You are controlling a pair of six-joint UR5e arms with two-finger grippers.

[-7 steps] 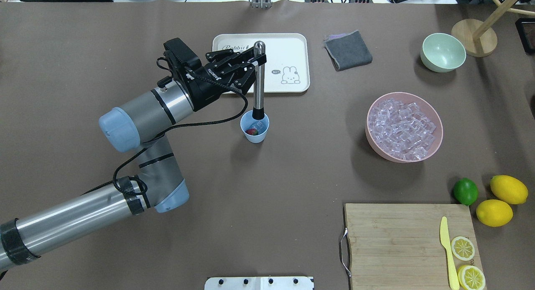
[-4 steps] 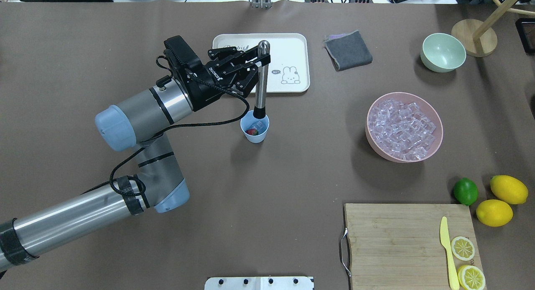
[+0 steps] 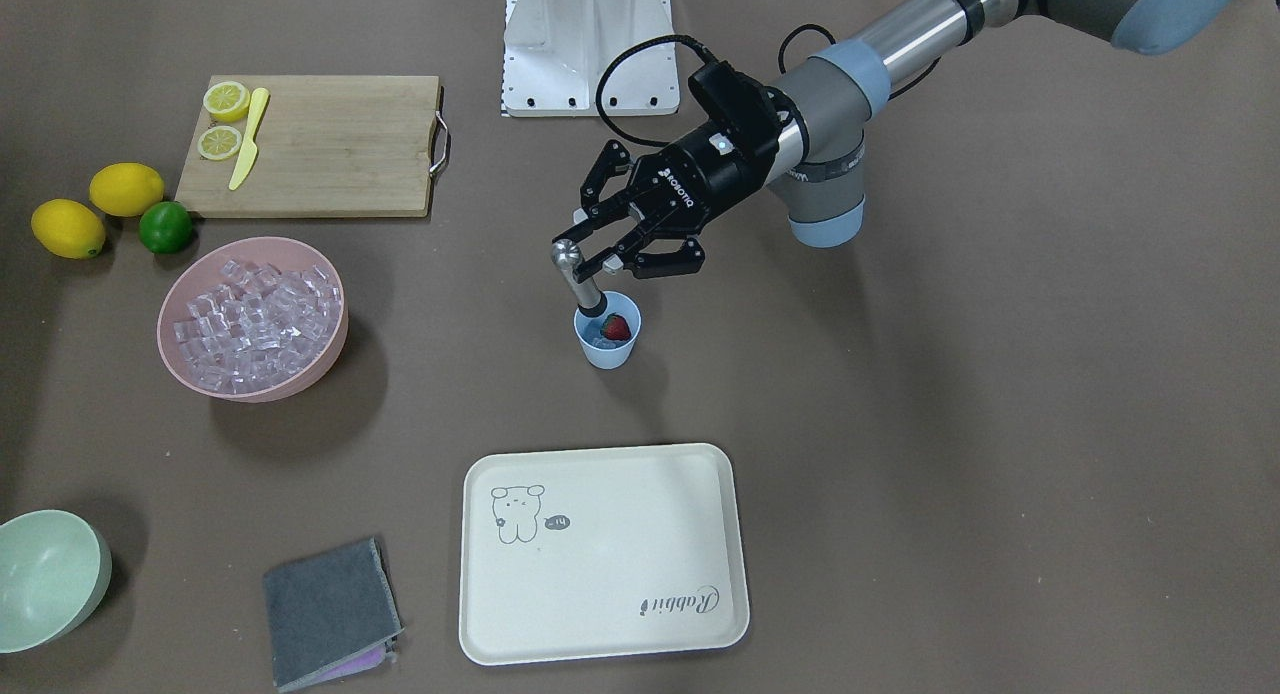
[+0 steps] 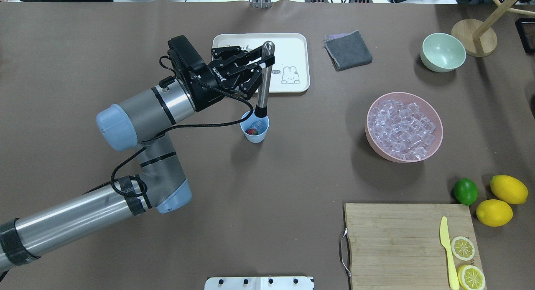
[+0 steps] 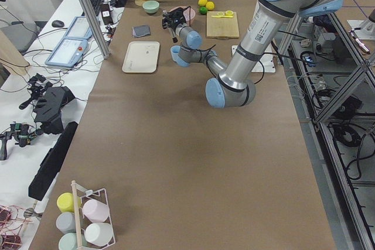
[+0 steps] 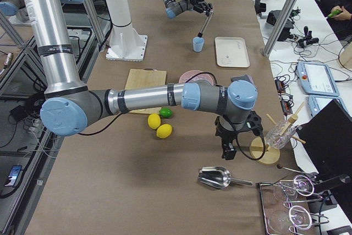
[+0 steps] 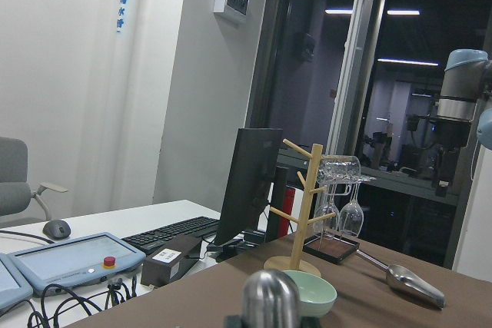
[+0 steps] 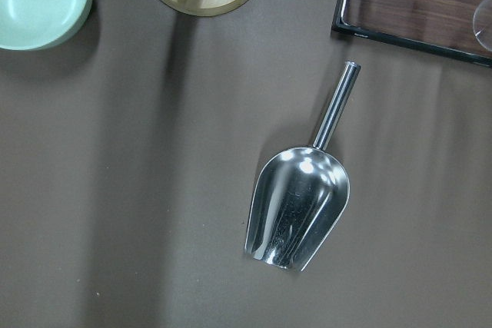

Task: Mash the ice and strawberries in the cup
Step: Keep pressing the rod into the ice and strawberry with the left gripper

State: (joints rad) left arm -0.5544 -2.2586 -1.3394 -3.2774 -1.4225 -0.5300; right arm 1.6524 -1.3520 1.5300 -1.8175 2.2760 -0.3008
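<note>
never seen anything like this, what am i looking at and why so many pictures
It is one moment of a two-armed table robot, shot by several cameras: one above, one facing it, one at each table end, one on each wrist. The left gripper is shut on a metal muddler, its tip at the mouth of the blue cup, which holds a strawberry and ice. More ice fills a pink bowl. The right gripper hangs near a metal scoop, wide open.

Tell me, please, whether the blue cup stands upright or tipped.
Upright: the cup stands on its base, mouth upward, holding the strawberry and ice.
</note>
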